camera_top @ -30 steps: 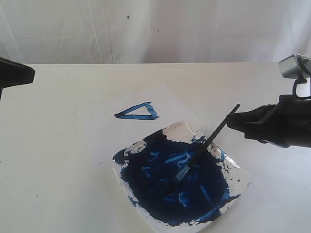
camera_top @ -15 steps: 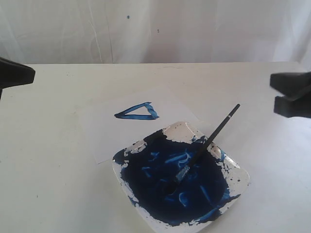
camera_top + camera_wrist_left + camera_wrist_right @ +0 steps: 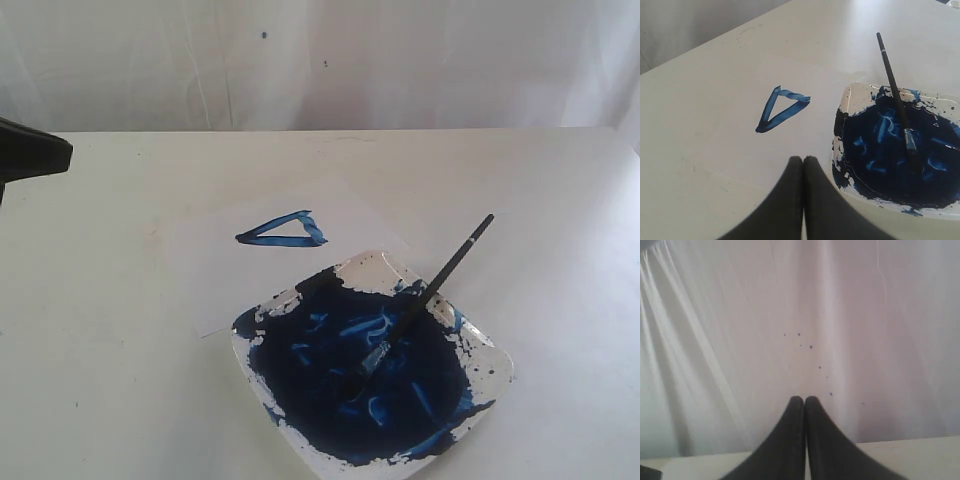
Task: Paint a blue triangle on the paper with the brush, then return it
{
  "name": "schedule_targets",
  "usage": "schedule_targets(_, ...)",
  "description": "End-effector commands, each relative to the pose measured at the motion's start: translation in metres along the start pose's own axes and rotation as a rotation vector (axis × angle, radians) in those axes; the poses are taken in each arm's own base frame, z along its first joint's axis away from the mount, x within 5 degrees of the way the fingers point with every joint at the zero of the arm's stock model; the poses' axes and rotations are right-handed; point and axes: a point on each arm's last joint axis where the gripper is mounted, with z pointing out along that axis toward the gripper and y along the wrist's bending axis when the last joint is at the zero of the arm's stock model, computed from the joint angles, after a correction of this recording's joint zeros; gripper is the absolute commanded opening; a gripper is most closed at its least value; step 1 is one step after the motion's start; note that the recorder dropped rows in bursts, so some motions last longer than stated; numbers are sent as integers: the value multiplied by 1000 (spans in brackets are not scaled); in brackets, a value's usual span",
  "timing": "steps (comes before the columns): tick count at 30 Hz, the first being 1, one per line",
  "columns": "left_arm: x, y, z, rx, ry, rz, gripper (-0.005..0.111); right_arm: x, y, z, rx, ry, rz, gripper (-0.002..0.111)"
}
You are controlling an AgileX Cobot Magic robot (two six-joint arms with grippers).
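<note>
The blue triangle (image 3: 283, 232) is painted on the paper (image 3: 250, 275), a white sheet lying on the table behind the plate. The brush (image 3: 425, 297) lies with its bristles in the blue paint and its black handle sticking out over the plate's far right rim. No gripper holds it. My left gripper (image 3: 803, 159) is shut and empty, hovering well to the left of the plate; the blue triangle (image 3: 780, 108) and the brush (image 3: 896, 95) show ahead of it. Only its dark tip (image 3: 35, 155) shows at the exterior view's left edge. My right gripper (image 3: 804, 400) is shut, facing the white curtain.
A square white plate (image 3: 490, 355) smeared with a dark blue paint pool sits at the front of the table, also seen as the plate (image 3: 852, 95) in the left wrist view. A white curtain (image 3: 320, 60) hangs behind the table.
My right gripper, which stood just off the brush handle's end a second ago, has drawn back to the right and left the exterior view. The brush stays on the plate.
</note>
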Motion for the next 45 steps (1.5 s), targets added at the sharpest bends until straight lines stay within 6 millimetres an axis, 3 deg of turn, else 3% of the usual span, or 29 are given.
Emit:
schedule_targets(1,1,-3,-1,12,-7,-12,0,6,-4,0,6,-21,185,0)
schedule_targets(3,1,-3,-1,12,-7,-12,0,13,-8,0,27,-18,235,0)
schedule_targets(9,1,-3,-1,12,-7,-12,0,31,-26,-2,82,-143,763,0)
schedule_targets(14,1,-3,-1,12,-7,-12,0,35,-32,-4,69,-219,1033,0)
schedule_targets(21,1,-3,-1,12,-7,-12,0,28,-26,-4,-52,-256,1080,0)
schedule_targets(24,1,-3,-1,12,-7,-12,0,35,-30,-9,16,-266,986,0)
schedule_targets(27,1,-2,-1,12,-6,-11,0,46,-48,-13,220,-285,782,0)
schedule_targets(30,1,-2,-1,12,-6,-11,0,61,-59,-18,421,-109,301,0)
schedule_targets(32,1,-3,-1,14,-5,-11,0,72,-60,-21,442,45,-127,0)
schedule_targets(33,1,-3,-1,14,-5,-11,0,77,-61,-23,442,85,-209,0)
schedule_targets(38,1,-3,-1,14,-4,-10,0,105,-65,-38,440,177,-370,0)
schedule_targets(41,1,-3,-1,12,1,-5,0,123,-68,-46,441,184,-368,0)
schedule_targets(43,2,-2,-1,12,3,-4,0,122,-67,-49,439,167,-372,0)
schedule_targets(45,1,-2,-1,10,2,-4,0,130,-68,-53,449,249,-358,0)
